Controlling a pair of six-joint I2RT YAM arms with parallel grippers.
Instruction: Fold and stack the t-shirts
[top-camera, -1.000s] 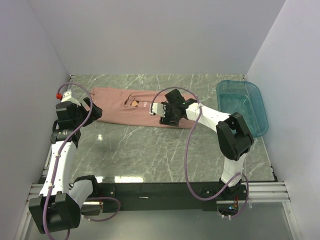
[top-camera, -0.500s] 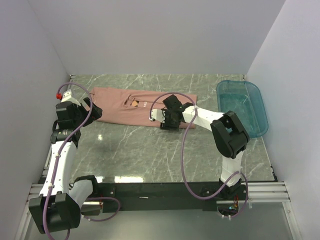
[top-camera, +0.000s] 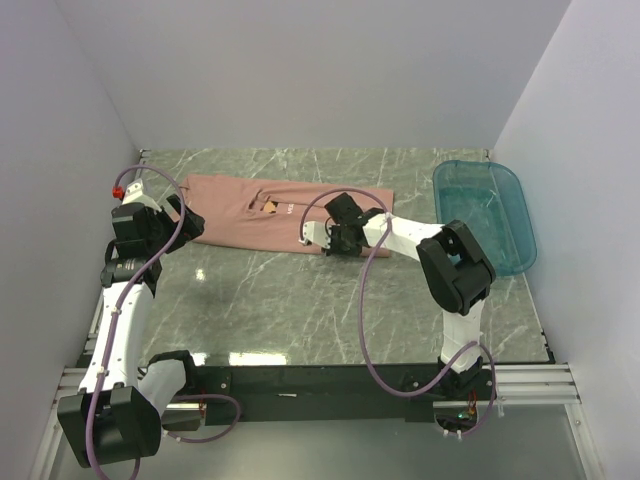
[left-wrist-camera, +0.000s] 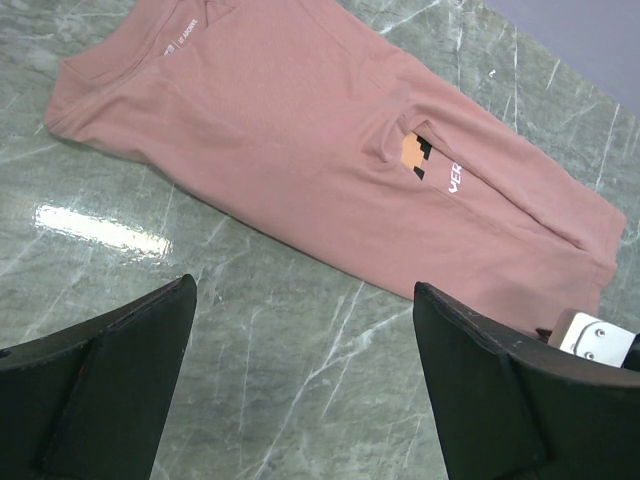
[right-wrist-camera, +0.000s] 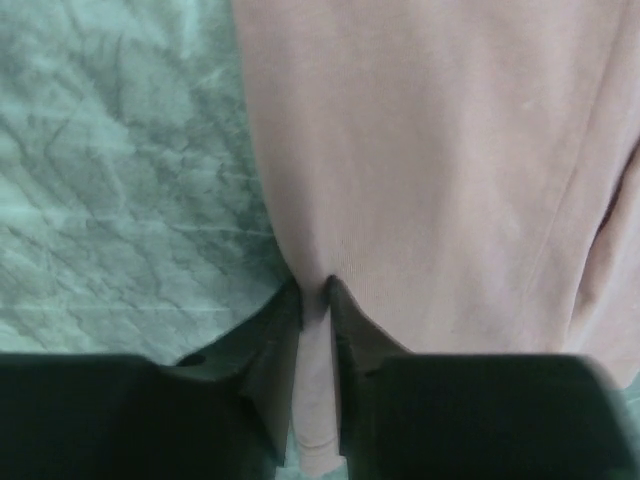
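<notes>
grey marble table (top-camera: 300, 300) | white walls (top-camera: 300, 70) | left claw (left-wrist-camera: 303, 290) spread | right claw (right-wrist-camera: 313, 292) pinching t-shirt (right-wrist-camera: 430, 150) edge

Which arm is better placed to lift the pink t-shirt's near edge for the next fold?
Right. The right hand is pinched on the near edge of the pink t-shirt, with fabric between its fingers. The left hand hangs wide open near the collar end, holding nothing.

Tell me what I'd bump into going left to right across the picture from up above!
Black left gripper → dusty-pink short-sleeved cotton t-shirt → translucent teal plastic tub.
</notes>
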